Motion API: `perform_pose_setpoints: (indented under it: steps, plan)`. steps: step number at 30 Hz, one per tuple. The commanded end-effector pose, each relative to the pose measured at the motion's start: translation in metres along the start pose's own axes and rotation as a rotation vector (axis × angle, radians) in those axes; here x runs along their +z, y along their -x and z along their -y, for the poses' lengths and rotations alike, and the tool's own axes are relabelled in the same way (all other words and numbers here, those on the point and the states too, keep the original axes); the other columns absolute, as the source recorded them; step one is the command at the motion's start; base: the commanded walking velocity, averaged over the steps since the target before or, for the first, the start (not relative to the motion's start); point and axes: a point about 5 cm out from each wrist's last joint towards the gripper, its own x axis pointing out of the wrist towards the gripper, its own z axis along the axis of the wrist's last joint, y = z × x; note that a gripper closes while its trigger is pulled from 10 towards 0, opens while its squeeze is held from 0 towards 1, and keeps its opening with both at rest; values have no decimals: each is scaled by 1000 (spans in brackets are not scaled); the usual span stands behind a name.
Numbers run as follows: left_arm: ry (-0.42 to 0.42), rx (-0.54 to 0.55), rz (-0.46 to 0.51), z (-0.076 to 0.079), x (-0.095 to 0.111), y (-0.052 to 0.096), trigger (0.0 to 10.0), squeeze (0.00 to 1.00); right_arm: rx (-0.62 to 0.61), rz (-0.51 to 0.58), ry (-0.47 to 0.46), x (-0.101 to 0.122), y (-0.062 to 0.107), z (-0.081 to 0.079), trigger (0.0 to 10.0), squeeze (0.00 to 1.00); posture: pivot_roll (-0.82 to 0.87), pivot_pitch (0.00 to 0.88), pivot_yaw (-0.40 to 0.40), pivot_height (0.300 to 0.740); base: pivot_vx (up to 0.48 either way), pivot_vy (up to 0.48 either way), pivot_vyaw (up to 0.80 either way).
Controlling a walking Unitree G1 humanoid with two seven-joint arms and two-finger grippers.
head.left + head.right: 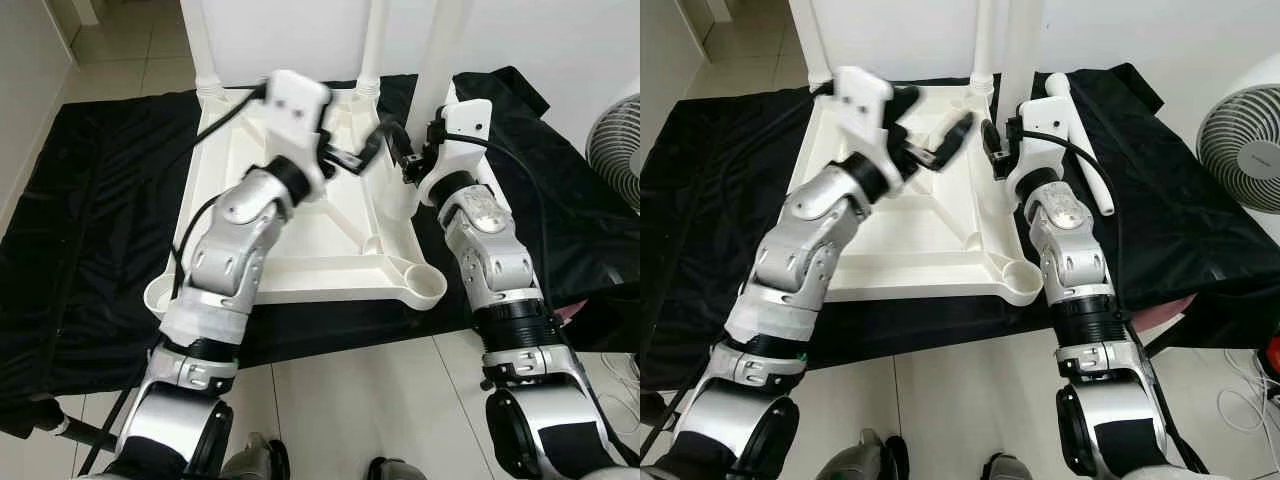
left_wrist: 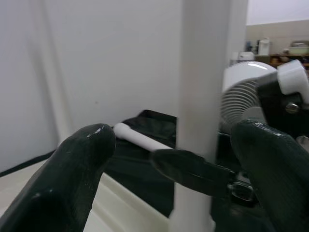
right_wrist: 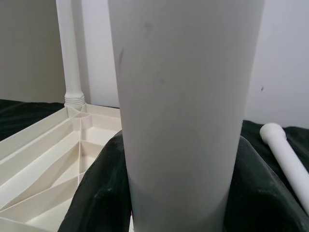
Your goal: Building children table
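Already two legs upright in the inverted tabletop (image 1: 890, 240), right hand (image 1: 990, 140) closed around one leg (image 1: 985, 50), left hand (image 1: 945, 145) open beside it, spare leg (image 1: 1085, 150) lying just beyond, two sockets still unfilled.

A white table top (image 1: 300, 240) lies upside down on a black sheet (image 1: 90, 200) spread over a raised table. Two white legs stand upright at its far corners, one at the far left (image 1: 198, 45) and one at the far right (image 1: 374, 45). The left gripper (image 1: 362, 156) reaches over the far part of the table top, its fingers apart. The right gripper (image 1: 400, 145) is at the far right corner beside that leg. A fan (image 1: 615, 140) stands at the right edge of the sheet.
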Motion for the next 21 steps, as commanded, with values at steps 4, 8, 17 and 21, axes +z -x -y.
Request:
perform_pose_setpoints:
  steps: [4,8,17,21]
  plan:
    - [31,-75,8,9,10,-4,10000,0,37,-15,19,0,-2,-3,10000,0,-42,55,34,740,0,0,0]
    - [79,-93,-18,11,15,-8,10000,0,104,-15,46,-1,0,-8,10000,0,-40,53,37,740,0,0,0]
    - [109,-84,-18,-2,24,-15,10000,0,265,-8,93,-2,8,-24,10000,0,-47,49,44,740,0,0,0]
    - [120,-75,-8,-6,29,-18,10000,0,294,-11,104,-3,9,-26,10000,0,-47,49,44,740,0,0,0]
